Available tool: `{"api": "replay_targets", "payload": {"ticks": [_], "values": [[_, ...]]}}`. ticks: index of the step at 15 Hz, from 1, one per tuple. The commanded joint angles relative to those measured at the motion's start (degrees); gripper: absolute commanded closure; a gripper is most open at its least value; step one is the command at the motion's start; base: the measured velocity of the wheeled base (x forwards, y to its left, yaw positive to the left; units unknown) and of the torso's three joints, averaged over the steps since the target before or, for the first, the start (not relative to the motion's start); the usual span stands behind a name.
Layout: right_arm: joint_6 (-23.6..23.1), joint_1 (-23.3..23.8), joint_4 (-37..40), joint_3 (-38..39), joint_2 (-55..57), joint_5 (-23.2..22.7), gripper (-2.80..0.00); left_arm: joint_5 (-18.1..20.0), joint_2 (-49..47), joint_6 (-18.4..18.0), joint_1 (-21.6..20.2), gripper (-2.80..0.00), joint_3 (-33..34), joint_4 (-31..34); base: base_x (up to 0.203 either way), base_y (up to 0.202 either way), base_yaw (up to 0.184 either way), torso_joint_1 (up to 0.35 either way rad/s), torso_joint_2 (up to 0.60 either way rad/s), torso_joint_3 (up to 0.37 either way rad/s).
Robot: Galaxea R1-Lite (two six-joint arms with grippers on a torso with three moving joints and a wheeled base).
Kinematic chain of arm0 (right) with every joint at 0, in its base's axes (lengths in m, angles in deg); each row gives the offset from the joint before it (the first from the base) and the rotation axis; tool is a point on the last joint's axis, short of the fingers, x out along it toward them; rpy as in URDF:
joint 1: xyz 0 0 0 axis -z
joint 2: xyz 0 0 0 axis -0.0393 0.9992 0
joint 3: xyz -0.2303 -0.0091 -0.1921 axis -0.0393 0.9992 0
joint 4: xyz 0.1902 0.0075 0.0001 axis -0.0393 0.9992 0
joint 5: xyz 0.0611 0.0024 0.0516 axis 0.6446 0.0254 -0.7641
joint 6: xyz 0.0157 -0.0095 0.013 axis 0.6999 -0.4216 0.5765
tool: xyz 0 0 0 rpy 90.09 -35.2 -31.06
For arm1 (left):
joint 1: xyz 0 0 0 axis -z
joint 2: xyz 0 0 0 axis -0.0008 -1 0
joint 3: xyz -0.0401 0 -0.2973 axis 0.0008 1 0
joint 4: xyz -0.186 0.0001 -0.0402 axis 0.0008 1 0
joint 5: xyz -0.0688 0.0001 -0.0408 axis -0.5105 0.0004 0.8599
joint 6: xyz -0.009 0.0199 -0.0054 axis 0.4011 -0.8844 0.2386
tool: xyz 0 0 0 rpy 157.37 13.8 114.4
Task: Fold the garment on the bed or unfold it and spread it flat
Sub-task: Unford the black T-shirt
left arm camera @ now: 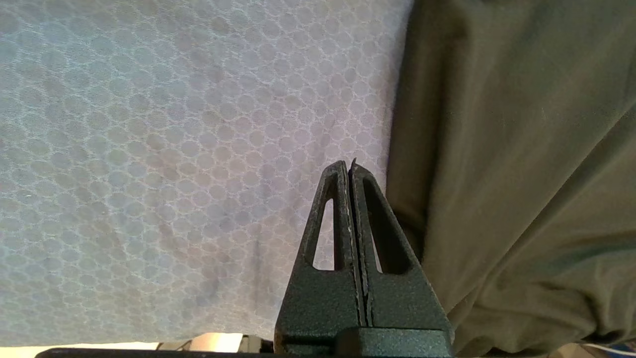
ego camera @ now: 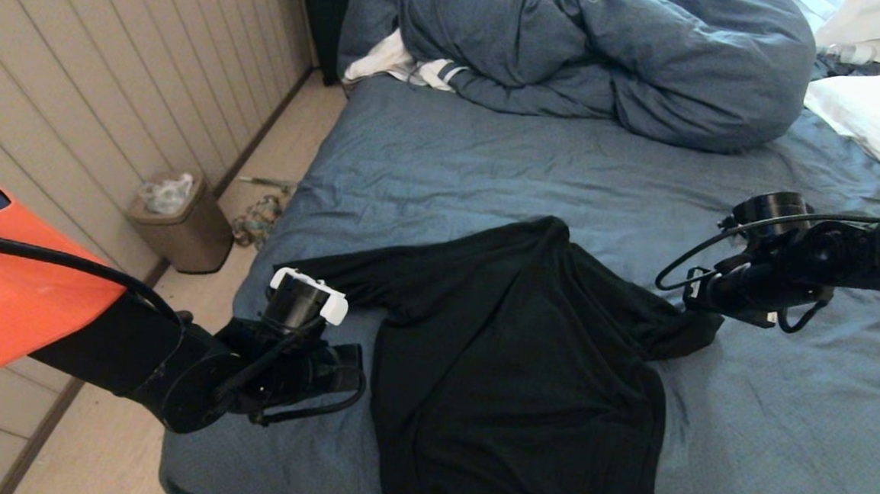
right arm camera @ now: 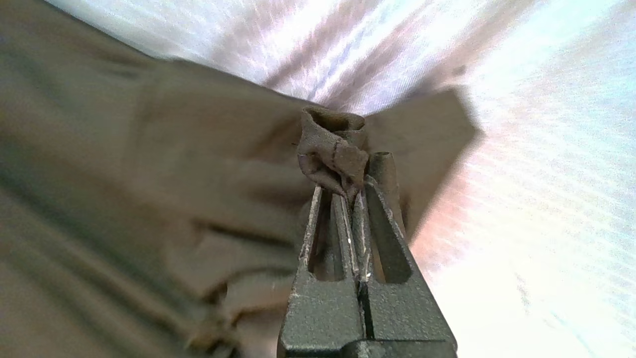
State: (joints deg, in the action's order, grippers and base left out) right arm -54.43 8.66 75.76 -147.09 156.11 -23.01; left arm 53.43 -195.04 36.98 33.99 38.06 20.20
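Right pincer (right arm camera: pixel 355 191) clamped on a puckered tuft of the thin black soft-fabric T-shirt (ego camera: pixel 525 359), at the shirt's 3 o'clock sleeve; fabric there bunches into folds. Left pincer (left arm camera: pixel 350 171) fully closed, holding nothing, over bare sheet just beside the shirt's 9 o'clock edge. Shirt lies creased, plain side up, mid-bed on the wrinkled slate-blue honeycomb-weave bed sheet (ego camera: pixel 491 166). Bunched blue-grey duvet (ego camera: pixel 605 51) at 12 o'clock.

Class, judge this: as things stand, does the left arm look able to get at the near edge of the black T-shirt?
Probably yes. The left gripper, fingers shut, sits right beside the T-shirt edge on the bed, nothing between them.
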Motion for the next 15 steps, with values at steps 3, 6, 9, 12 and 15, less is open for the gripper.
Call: {"api": "replay_targets", "payload": {"ticks": [3, 6, 9, 12, 15], "values": [[0.1, 0.8, -2.6, -0.2, -4.7, 0.4, 0.00, -0.1, 0.4, 0.3, 0.3, 0.00, 0.0, 0.0, 0.000, 0.000, 0.000, 0.000, 0.00, 0.000], [0.2, 0.8, -4.1, 0.3, -7.8, 0.2, 0.00, -0.1, 0.6, 0.3, 0.3, 0.00, 0.1, 0.0, 0.000, 0.000, 0.000, 0.000, 0.00, 0.000], [0.0, 1.5, -4.4, 1.2, -10.7, 0.1, 0.00, -0.1, 0.8, 0.3, 0.6, 0.00, 0.6, -0.1, 0.000, 0.000, 0.000, 0.000, 0.00, 0.000], [-0.6, 3.0, -7.1, -1.2, -9.7, 0.1, 0.00, -0.2, 0.8, 0.3, 0.8, 0.00, 0.6, -0.1, 0.000, 0.000, 0.000, 0.000, 0.00, 0.000], [-1.2, 5.7, -9.3, -3.7, -8.6, 0.1, 0.00, -0.2, 0.8, 0.3, 1.0, 0.00, 0.6, -0.1, 0.000, 0.000, 0.000, 0.000, 0.00, 0.000]]}}
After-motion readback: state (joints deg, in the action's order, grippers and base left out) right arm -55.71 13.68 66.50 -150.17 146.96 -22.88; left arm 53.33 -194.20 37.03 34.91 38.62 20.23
